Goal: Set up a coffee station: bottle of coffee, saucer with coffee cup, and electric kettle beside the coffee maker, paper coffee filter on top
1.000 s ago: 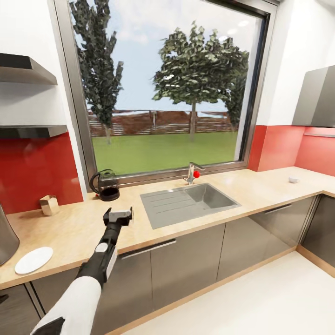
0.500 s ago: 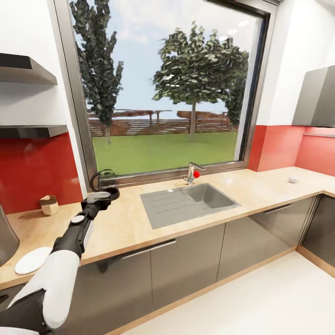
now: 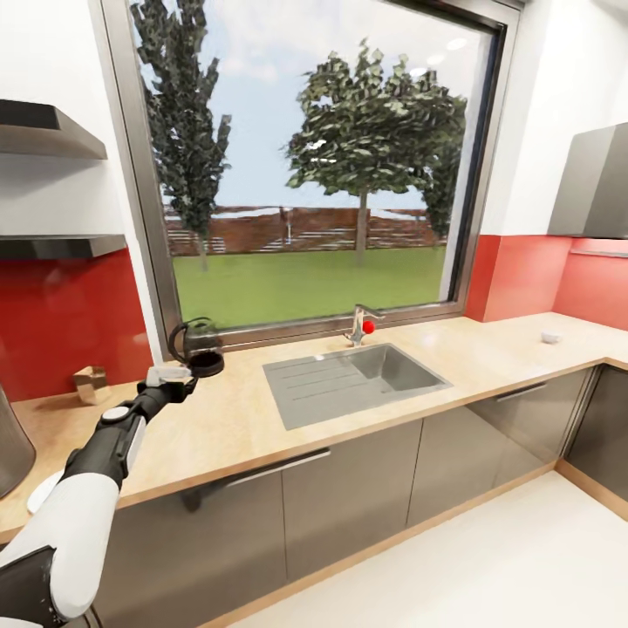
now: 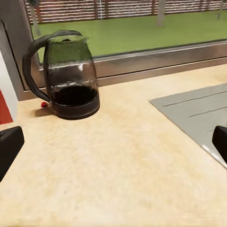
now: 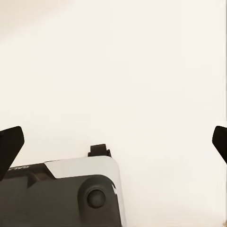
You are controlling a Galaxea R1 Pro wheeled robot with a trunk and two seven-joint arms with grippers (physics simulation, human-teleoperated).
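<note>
My left tool point(image 3: 171, 377) hangs wide open and empty just short of the electric kettle point(image 3: 200, 347), left of centre against the window sill, lined up to take its handle. My right tool point(image 5: 113, 142) is also spread wide, empty. The surface point(image 3: 488, 344) carries the sink point(image 3: 353, 379) mid-frame.

The left arm point(image 3: 105, 445) reaches forward, its gripper point(image 3: 170, 377) wide open; the right gripper point(image 5: 113, 142) likewise.

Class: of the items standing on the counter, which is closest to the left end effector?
The glass electric kettle by the window; the saucer lies farther away.
</note>
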